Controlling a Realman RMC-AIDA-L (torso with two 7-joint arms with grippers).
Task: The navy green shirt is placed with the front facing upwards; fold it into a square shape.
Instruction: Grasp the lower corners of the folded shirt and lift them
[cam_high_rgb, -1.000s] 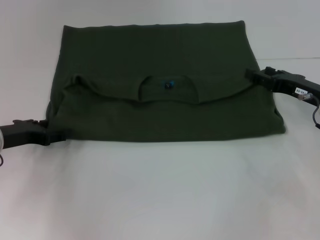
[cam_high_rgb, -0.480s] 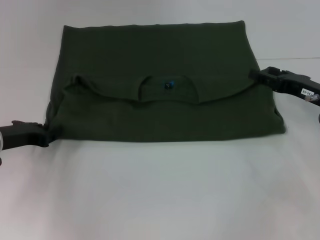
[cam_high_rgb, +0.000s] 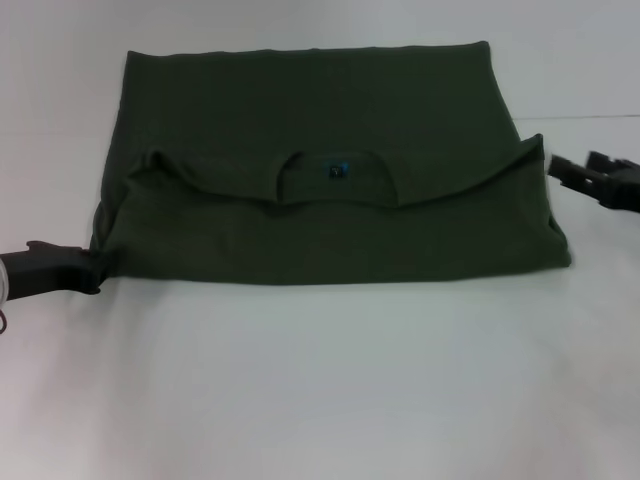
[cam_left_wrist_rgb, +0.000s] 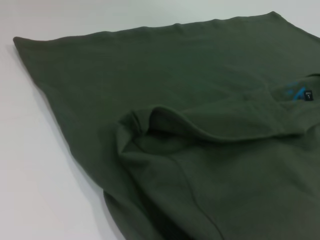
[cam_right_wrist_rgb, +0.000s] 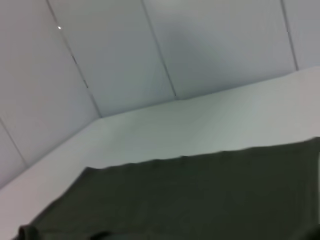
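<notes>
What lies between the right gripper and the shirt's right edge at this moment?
Only bare white table: in the head view a narrow strip separates the right gripper from the navy green shirt. The left gripper sits at the shirt's near-left corner.

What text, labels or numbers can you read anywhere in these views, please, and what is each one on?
No text can be read here.
Blue label inside the shirt collar: bears a mark, too small and blurred to read; in the left wrist view it shows as blue and dark patches only.
No lettering shows on the shirt's outer fabric, the table or the end effectors.
</notes>
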